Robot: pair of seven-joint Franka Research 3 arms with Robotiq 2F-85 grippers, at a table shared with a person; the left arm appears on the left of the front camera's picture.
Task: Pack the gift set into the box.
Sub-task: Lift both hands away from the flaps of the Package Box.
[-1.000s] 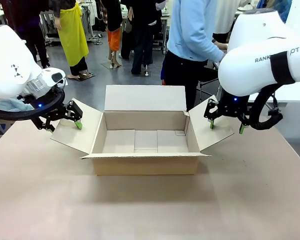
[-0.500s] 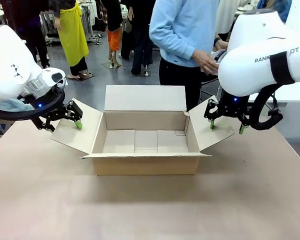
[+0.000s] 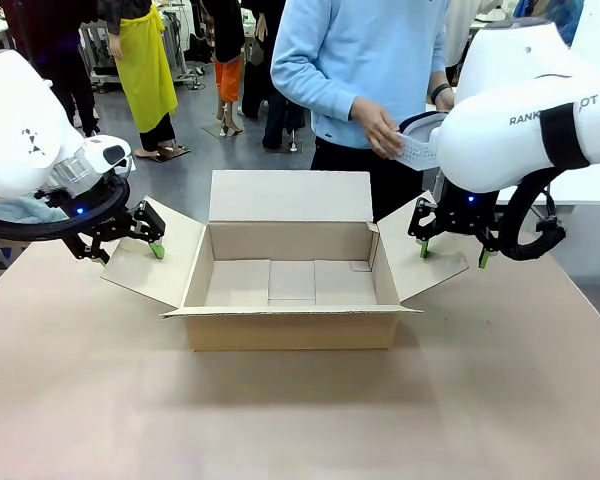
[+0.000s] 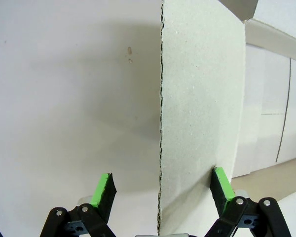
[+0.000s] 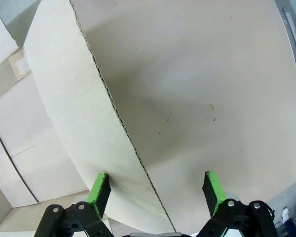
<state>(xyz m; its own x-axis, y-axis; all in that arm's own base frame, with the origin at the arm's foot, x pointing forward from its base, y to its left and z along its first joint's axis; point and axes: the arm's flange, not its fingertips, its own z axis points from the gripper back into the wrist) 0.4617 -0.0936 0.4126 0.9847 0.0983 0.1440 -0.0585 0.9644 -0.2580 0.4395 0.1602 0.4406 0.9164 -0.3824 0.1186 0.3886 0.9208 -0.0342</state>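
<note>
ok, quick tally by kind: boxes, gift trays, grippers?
cardboard box: 1
white perforated tray, in the person's hands: 1
grippers: 2 (left gripper, right gripper, each open astride a side flap)
Total: 4

The right arm's white link (image 3: 525, 120) is showing dark capital lettering, partly hidden: "RANK" just left of a black band (image 3: 564, 135) and "OT" to its right. The left arm's white shell (image 3: 20, 120) is carrying a small dark emblem (image 3: 32, 141), with no letters readable.

I see the box (image 3: 290, 330) of matt brown corrugated cardboard; at one o'clock, a white perforated plastic tray (image 3: 415, 152).
</note>
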